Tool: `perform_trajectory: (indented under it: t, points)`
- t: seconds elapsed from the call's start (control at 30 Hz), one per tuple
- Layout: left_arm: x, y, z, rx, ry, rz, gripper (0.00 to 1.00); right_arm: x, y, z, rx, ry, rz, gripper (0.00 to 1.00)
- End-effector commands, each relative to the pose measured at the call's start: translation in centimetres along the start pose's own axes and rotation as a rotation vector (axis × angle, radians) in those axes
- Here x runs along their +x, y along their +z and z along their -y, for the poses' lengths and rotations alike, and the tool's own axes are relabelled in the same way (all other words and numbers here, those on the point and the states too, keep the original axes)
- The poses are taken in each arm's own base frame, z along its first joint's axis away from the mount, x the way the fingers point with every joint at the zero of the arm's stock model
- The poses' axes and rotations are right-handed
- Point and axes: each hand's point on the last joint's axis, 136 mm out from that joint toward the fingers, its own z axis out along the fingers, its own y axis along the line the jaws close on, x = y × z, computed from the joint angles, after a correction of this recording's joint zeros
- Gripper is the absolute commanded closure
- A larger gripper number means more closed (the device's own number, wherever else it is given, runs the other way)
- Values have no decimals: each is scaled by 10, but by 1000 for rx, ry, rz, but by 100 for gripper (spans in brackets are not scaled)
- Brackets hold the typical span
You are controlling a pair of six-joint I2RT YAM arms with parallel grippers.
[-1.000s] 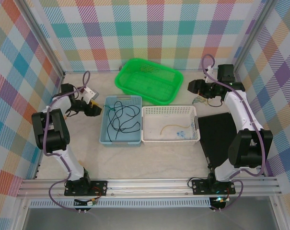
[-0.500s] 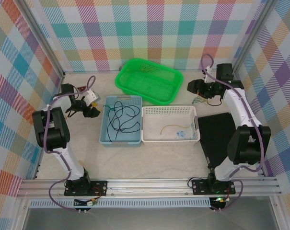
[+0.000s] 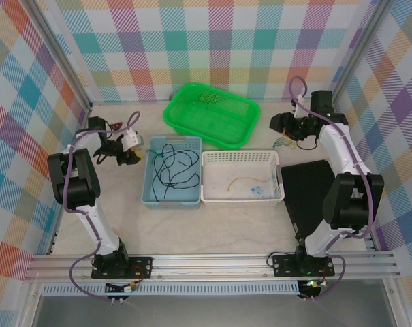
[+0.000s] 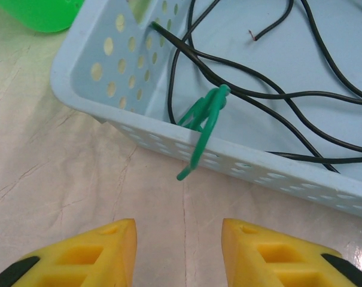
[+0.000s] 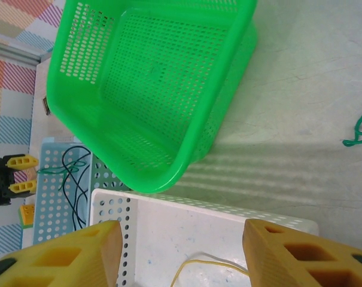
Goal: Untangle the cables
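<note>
**Left gripper and green cable, before a pick.** The left gripper point(image 4: 179, 251) hangs just outside the blue basket point(image 4: 124, 69), above bare table, with its yellow fingers apart and nothing between them. The green cable point(image 4: 203, 128) is draped over the basket's near rim, straight ahead of the gripper and roughly on its centre line. The cable's long axis runs from inside the basket, over the wall, and down toward the fingers, with its free end hanging outside. Inside the basket it crosses the black cable point(image 4: 195, 54), which lies in loops on the floor.

The right gripper point(image 5: 181, 230), also apart and empty, hovers at the far right of the table near the green basket point(image 5: 151, 89). A second green strand point(image 5: 361, 128) lies on the table off to its side. The tan cable point(image 5: 195, 266) rests in the white basket point(image 5: 109, 203).

The left arm is clearly nearer the draped cable, and a short forward reach looks sufficient.
</note>
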Motion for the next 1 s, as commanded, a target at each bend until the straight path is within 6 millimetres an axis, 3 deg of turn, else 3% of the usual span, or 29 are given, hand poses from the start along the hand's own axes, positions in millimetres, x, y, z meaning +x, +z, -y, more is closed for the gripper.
perform_trajectory:
  t: [0.0, 0.13, 0.27, 0.6, 0.77, 0.97]
  points:
    - [-11, 1, 4, 27, 94, 16, 61, -7, -2, -2, -11, 24, 12, 45]
    - [-12, 8, 7, 43, 150, -11, 65, -10, -1, 3, 11, 44, 20, 45]
    - [-11, 14, 1, 26, 204, -55, 61, -11, -3, 5, 10, 52, 21, 45]
    - [-18, 20, -2, 43, 287, -77, 62, -12, -5, 12, 33, 73, 30, 45]
    - [-17, 22, 2, 54, 296, -69, 73, -14, -6, 13, 32, 83, 36, 46]
    - [-14, 22, 5, 53, 300, -84, 96, -15, -8, 13, 35, 87, 38, 46]
